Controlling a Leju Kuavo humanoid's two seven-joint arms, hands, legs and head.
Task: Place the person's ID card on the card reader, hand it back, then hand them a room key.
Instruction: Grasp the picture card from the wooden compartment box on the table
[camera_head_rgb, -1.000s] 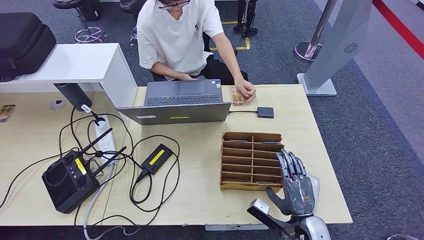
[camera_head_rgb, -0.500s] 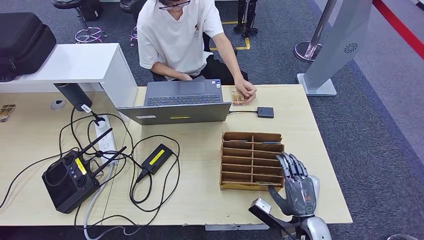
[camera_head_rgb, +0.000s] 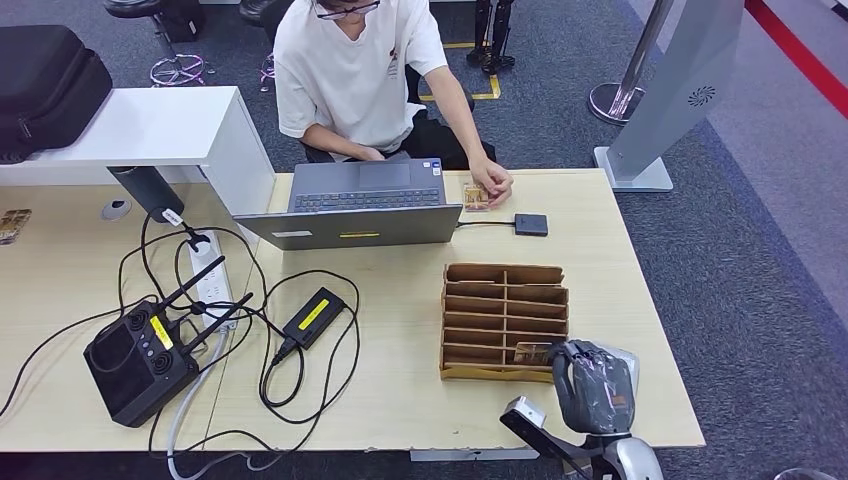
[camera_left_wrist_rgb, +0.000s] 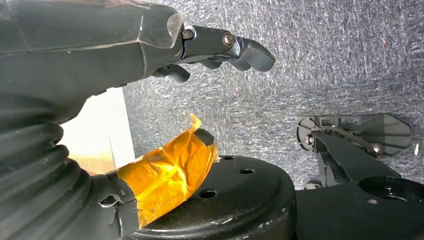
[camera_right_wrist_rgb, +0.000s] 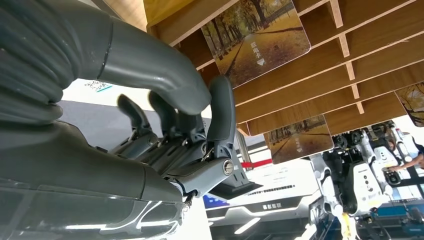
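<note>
Right robot hand (camera_head_rgb: 592, 383) sits at the near right corner of the wooden card rack (camera_head_rgb: 503, 320) on the counter (camera_head_rgb: 420, 400), fingers curled in, gripping nothing, w/ a room key card (camera_head_rgb: 532, 352) in the slot just beside it. Person's hand (camera_head_rgb: 492, 184) pins the ID card (camera_head_rgb: 476, 195) to the counter's far edge, near the black card reader (camera_head_rgb: 531, 224). Left robot hand (camera_left_wrist_rgb: 150, 55) hangs over carpet, fingers loosely apart, empty.

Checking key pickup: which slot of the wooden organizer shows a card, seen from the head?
The nearest right-hand slot, where a card lies beside the right hand; the two farthest slots also hold cards.
</note>
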